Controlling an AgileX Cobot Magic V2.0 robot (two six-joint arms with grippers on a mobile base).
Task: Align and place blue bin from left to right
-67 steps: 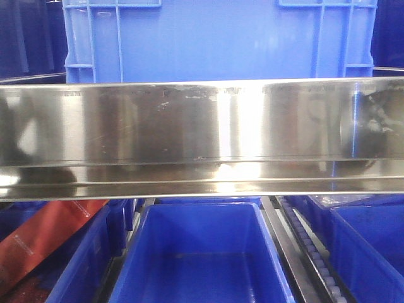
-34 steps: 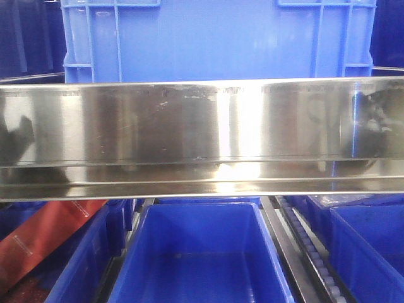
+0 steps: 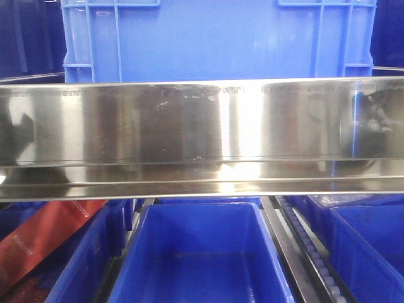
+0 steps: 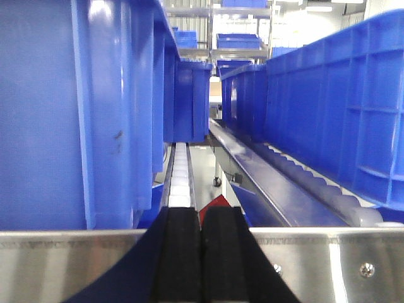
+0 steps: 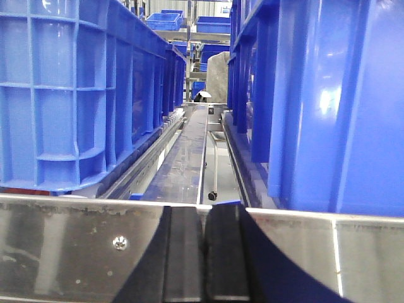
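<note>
Nearest, the left gripper (image 4: 201,252) and right gripper (image 5: 205,252) each point level over a steel rail (image 3: 202,136), black fingers pressed together, holding nothing. Beyond the rail, the blue bin (image 3: 218,41) stands upright, centred between them.

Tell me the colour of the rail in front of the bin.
Shiny silver metal rail, reflective and scuffed, across the blue bin; clearest in the front view.

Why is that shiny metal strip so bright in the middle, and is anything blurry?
Front view: the polished steel rail mirrors overhead light as a white glare band and smears reflections. Left wrist view: the glossy medium-blue plastic crate shows highlights; the background is washed out. Right wrist view: the distant shelves are soft.
</note>
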